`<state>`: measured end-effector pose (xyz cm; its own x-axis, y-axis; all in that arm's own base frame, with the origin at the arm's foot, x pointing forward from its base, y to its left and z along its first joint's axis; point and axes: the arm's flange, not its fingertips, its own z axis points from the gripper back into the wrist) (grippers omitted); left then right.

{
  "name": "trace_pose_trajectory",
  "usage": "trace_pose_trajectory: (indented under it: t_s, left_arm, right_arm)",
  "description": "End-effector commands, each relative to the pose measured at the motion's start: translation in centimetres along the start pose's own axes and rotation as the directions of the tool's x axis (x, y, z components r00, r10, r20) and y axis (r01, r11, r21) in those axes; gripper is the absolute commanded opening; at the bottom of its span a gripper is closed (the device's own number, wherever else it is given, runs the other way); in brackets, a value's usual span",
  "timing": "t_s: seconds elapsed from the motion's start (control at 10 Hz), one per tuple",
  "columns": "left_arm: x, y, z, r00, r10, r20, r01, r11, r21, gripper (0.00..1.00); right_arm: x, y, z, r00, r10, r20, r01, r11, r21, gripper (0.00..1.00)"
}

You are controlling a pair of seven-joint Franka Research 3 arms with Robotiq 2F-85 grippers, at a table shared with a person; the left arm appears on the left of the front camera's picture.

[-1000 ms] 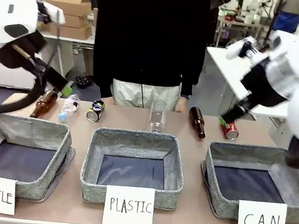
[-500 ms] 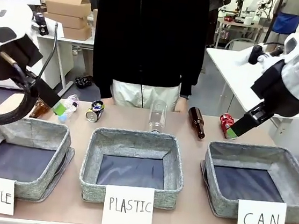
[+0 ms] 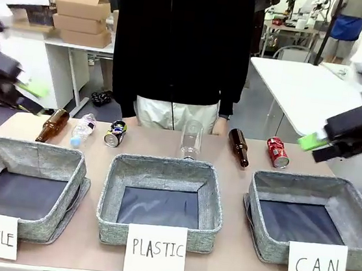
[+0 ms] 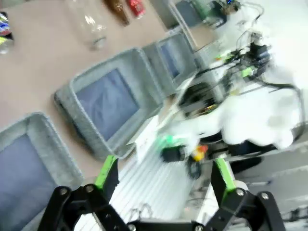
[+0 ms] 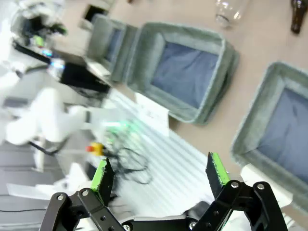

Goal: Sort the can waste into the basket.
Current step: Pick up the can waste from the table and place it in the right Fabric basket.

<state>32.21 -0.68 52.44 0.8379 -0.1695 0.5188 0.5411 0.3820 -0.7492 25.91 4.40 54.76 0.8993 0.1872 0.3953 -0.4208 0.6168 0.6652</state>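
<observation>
The dented red can lies on the table behind the basket that carries the white "CAN" card. The black can with blue-green print lies far to the left, behind the gap between the other two baskets. My right gripper hovers open to the right of the red can, apart from it. My left gripper hangs open at the left edge, above the table. In the wrist views, the left gripper and right gripper hold nothing. The left wrist view also catches the red can and the "CAN" basket.
Baskets marked "PLASTIC" and "BOTTLE" stand left of the "CAN" one. Two brown bottles, a clear bottle and a small plastic bottle lie along the far edge. A person stands behind the table.
Both grippers drew back outward and upward: the right one moved right, away from the red can; the left one moved left, away from the bottles. The cans stayed put.
</observation>
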Motion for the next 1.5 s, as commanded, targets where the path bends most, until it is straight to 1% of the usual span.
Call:
trace_pose_trajectory:
  t_s: [0.0,0.1,0.2,0.3,0.4,0.5,1.4]
  left_arm:
    - [-0.4,2.8,1.4,0.799,0.518,0.306,-0.33,0.803,-0.496,1.0]
    - [-1.0,3.7,1.5,0.775,0.534,0.338,-0.312,0.788,-0.53,1.0]
    - [-1.4,4.1,1.5,0.725,0.566,0.393,-0.299,0.772,-0.56,1.0]
    - [-1.1,3.7,1.1,0.689,0.587,0.425,-0.329,0.776,-0.538,1.0]
    - [-0.6,3.1,0.7,0.745,0.54,0.393,-0.382,0.827,-0.412,1.0]
    - [-0.7,5.9,4.2,0.838,0.459,0.297,-0.303,0.842,-0.446,1.0]
    - [-0.7,5.9,4.2,0.838,0.459,0.297,-0.303,0.842,-0.446,1.0]
  right_arm:
    - [-1.0,-4.2,1.6,0.807,-0.543,0.23,0.428,0.808,0.405,1.0]
    - [-1.6,-6.1,2.4,0.736,-0.61,0.293,0.44,0.76,0.479,1.0]
    - [-2.3,-7.7,2.5,0.665,-0.662,0.346,0.412,0.712,0.569,1.0]
    - [-2.9,-8.8,2.1,0.568,-0.713,0.411,0.441,0.686,0.579,1.0]
    - [-3.1,-8.9,1.7,0.458,-0.717,0.526,0.549,0.693,0.467,1.0]
    - [-0.2,-9.3,6.3,0.825,-0.519,0.222,0.418,0.826,0.378,1.0]
    - [-0.2,-9.3,6.3,0.825,-0.519,0.222,0.418,0.826,0.378,1.0]
